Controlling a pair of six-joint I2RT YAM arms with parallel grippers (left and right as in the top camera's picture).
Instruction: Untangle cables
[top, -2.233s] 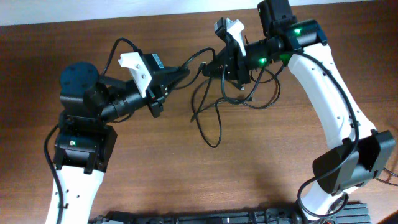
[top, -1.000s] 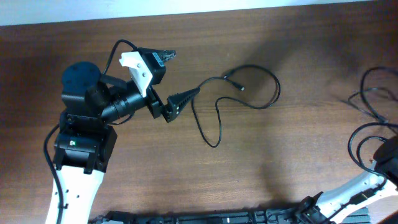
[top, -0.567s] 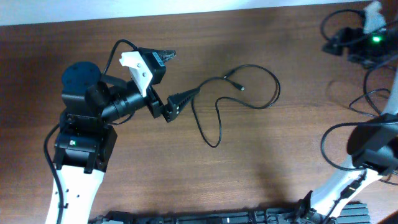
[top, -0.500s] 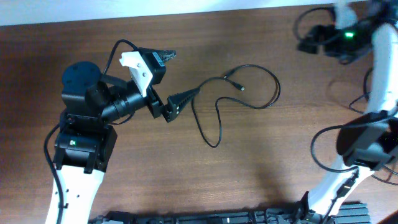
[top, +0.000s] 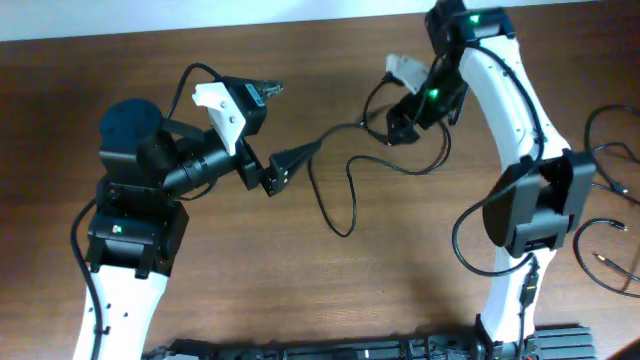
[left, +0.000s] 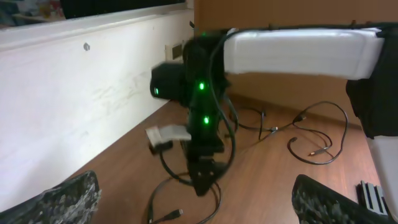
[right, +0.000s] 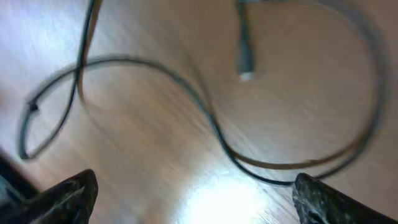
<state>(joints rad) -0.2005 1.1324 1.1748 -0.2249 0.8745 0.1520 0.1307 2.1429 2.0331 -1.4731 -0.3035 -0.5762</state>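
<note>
The left arm (top: 130, 240) reaches rightward from its base, the left gripper (top: 281, 124) spread wide, its two fingers well apart. To the right of the left gripper, the right arm (top: 510, 100) bends at its elbow and folds back leftward, the right gripper (top: 397, 125) angled down, likewise spread wide

The brown wooden worktop (top: 400, 290) lies under the left end effector (top: 282, 124). A white wall (left: 74, 106) stands to its left. Light shines on the wood.

Both arms wear white shells over black joints. The right arm (top: 510, 90) glows with green lights (top: 433, 95); the left arm (top: 130, 285) carries a white wrist bracket (top: 222, 108).
</note>
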